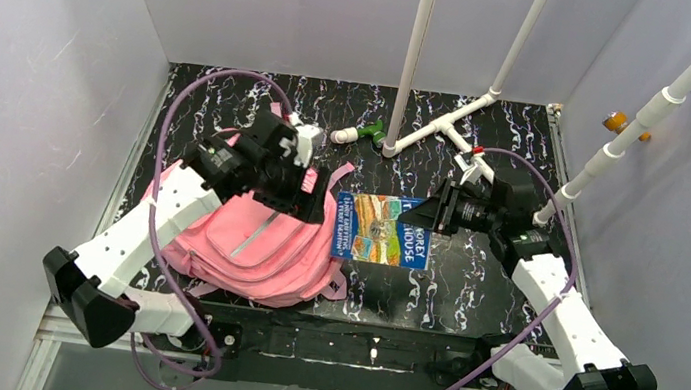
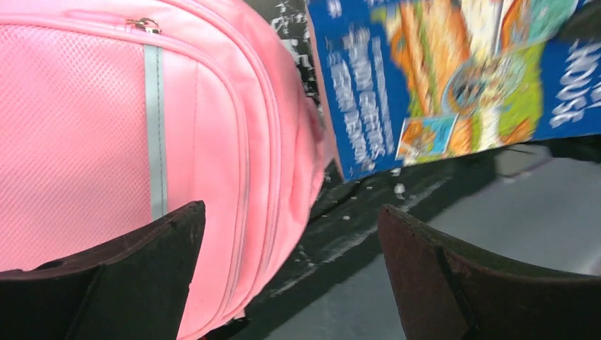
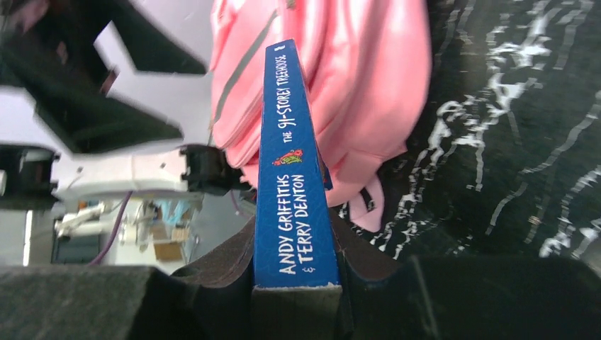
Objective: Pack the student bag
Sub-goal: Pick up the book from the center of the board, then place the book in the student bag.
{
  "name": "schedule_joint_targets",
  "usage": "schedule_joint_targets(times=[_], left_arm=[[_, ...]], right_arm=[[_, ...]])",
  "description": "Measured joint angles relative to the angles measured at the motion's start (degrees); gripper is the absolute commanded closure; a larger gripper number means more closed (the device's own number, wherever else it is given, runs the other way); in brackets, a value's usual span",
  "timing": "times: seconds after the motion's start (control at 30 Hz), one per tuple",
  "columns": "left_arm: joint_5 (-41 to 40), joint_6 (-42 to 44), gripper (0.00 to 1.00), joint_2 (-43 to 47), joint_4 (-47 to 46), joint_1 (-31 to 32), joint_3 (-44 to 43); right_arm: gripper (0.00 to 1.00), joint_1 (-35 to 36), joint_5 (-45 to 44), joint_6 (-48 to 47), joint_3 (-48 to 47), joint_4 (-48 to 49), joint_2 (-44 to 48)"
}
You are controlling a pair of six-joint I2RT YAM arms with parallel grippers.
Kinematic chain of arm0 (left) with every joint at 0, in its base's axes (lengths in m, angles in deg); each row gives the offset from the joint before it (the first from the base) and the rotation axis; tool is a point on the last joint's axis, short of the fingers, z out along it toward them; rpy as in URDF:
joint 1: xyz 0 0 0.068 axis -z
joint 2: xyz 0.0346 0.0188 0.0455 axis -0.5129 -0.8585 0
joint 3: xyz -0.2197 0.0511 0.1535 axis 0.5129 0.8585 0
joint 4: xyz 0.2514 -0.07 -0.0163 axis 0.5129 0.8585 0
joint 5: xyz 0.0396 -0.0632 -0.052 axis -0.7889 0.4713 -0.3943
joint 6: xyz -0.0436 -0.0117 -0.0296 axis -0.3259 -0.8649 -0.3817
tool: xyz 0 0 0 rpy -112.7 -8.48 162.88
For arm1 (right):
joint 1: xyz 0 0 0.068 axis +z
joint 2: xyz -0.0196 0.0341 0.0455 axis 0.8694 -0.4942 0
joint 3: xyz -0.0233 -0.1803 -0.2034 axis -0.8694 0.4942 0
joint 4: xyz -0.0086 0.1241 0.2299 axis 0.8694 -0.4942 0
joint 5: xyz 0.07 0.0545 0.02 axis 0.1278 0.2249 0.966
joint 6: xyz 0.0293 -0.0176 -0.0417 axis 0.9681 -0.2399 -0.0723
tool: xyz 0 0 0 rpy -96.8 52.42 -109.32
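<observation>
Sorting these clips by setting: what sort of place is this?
Probably a lab robot cell: plain white walls box in a black marbled table, with white pipes framing the back.

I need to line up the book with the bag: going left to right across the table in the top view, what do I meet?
student bag → book → right gripper, shut on the book's right edge.
</observation>
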Motion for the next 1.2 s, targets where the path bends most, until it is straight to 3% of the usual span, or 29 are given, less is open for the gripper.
schedule_joint_targets(times=[0.1,0.23,0.27,0.4,0.5,0.57,0.63,0.67,0.8,0.87,0.9,1.0,1.13,1.2], left_arm=[[-10.4,-0.3,0.18,1.0,1.1,8.2,0.3],[-24.5,-1.5,0.18,1.6,3.1,18.4,1.7],[-34.1,-2.7,0.18,0.5,5.1,24.6,1.9],[-43.5,-4.5,0.17,-3.2,7.4,30.0,1.2],[-50.7,-6.0,0.16,-12.0,9.0,35.0,0.6],[-54.1,-7.0,0.21,-16.4,10.3,36.1,0.7],[-57.6,-8.3,0.38,-17.5,11.9,36.2,0.7],[-58.7,-8.7,0.4,-17.7,12.3,36.2,0.7],[-62.2,-9.5,0.38,-18.1,13.2,36.2,1.7],[-63.2,-9.4,0.23,-19.6,12.8,36.4,2.8],[-63.3,-9.2,0.34,-20.5,12.7,36.4,3.7],[-63.7,-8.9,0.49,-21.5,12.4,36.4,4.3],[-64.8,-8.9,0.88,-21.5,12.8,36.4,5.2],[-65.4,-8.3,0.91,-21.1,12.9,36.4,5.2]], right_arm=[[0.99,-1.7,-3.9,-0.7,-1.2,-4.3,0.0],[0.99,-4.7,-7.9,-0.5,-1.6,-8.6,0.0],[0.99,-6.9,-10.0,-0.5,-1.6,-11.3,-0.3],[0.99,-9.0,-10.8,0.3,-1.6,-12.6,-0.3],[0.99,-10.4,-11.4,1.3,-1.5,-12.8,-0.3],[0.99,-10.5,-12.2,2.0,-1.5,-13.2,-0.2],[0.99,-10.5,-12.5,1.8,-1.5,-14.6,0.2],[0.99,-10.5,-12.7,1.7,-1.5,-15.3,0.5],[0.99,-10.5,-12.7,1.7,-1.5,-16.3,1.6],[0.99,-10.5,-12.7,1.7,-1.5,-16.9,1.7],[0.99,-10.5,-12.7,1.7,-1.5,-17.0,1.7],[0.99,-10.5,-12.6,1.9,-1.7,-17.1,1.8],[0.99,-10.5,-12.0,2.3,-1.7,-17.1,2.6],[0.99,-10.5,-10.8,2.2,-1.9,-17.3,3.3]])
